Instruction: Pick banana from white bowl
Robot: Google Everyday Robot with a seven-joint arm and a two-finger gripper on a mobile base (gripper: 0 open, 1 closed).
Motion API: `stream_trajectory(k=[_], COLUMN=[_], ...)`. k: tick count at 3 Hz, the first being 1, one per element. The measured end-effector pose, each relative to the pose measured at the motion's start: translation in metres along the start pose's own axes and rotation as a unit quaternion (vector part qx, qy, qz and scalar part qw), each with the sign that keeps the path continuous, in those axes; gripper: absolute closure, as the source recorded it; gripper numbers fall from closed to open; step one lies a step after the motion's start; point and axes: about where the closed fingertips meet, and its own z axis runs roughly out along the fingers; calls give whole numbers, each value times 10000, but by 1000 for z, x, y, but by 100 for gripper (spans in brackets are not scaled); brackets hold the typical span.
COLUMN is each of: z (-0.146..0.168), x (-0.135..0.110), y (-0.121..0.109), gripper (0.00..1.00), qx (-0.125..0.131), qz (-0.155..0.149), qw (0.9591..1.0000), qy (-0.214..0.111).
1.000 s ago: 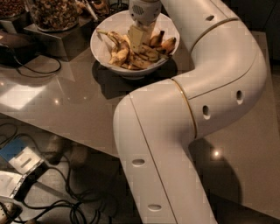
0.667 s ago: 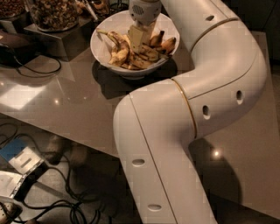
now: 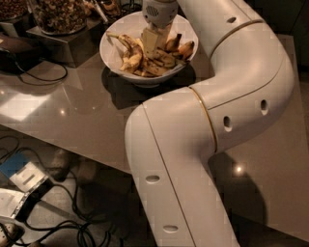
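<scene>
The white bowl (image 3: 110, 52) stands at the back of the grey-brown table, filled with a pile of overripe bananas. A long curved banana (image 3: 128, 48), yellow with dark blotches, lies along the bowl's left side. Short plump orange-yellow ones (image 3: 186, 48) rest at the right. My gripper (image 3: 153, 44) reaches straight down into the middle of the bowl, right beside the long banana and in among the pile. The big white arm comes in from the lower right and covers part of the bowl's back rim.
A glass jar of nuts (image 3: 58, 14) stands on a dark stand (image 3: 63, 43) left of the bowl. A black cable (image 3: 38, 77) loops over the table's left part. Beyond the table's front edge (image 3: 63, 144), cables and a blue-white device (image 3: 21, 176) lie on the floor.
</scene>
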Motion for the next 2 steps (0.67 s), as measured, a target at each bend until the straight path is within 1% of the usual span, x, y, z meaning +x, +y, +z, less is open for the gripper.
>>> stream_trajectory(k=[1, 2], z=[0, -45], x=[0, -1], y=[0, -6], gripper=[2, 0], qx=[0, 328], qz=[0, -306], qw=[10000, 9971], qy=[-1, -611])
